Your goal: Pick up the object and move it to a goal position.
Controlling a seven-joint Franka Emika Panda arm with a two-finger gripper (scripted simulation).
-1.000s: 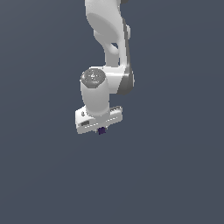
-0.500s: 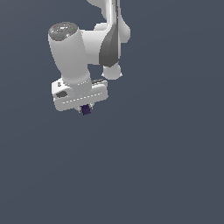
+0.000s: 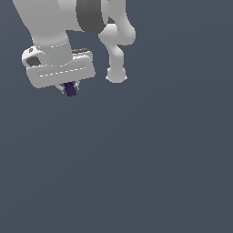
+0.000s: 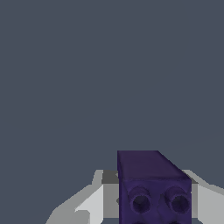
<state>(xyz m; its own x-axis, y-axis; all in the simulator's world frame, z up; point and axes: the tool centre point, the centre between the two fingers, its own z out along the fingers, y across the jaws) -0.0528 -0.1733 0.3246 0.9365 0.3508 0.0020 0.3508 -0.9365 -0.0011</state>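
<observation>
The object is a tiny dark purple-indigo block [image 3: 69,89], held between the fingers of my white gripper [image 3: 68,88] at the upper part of the exterior view's left. The gripper is shut on it and holds it above the flat grey ground. In the wrist view the block [image 4: 151,183] fills the space between the light grey fingers [image 4: 89,202]; two round holes show on its near face. The fingertips show below the gripper body, on either side of the block, in the exterior view.
The white arm's links [image 3: 116,43] rise behind the gripper in the exterior view. Around it is only a uniform dark grey-blue surface [image 3: 150,159], with no other objects or edges in sight.
The gripper has carried the block toward the exterior view's left and upward, nearer the camera. The hold on the block is unchanged.
</observation>
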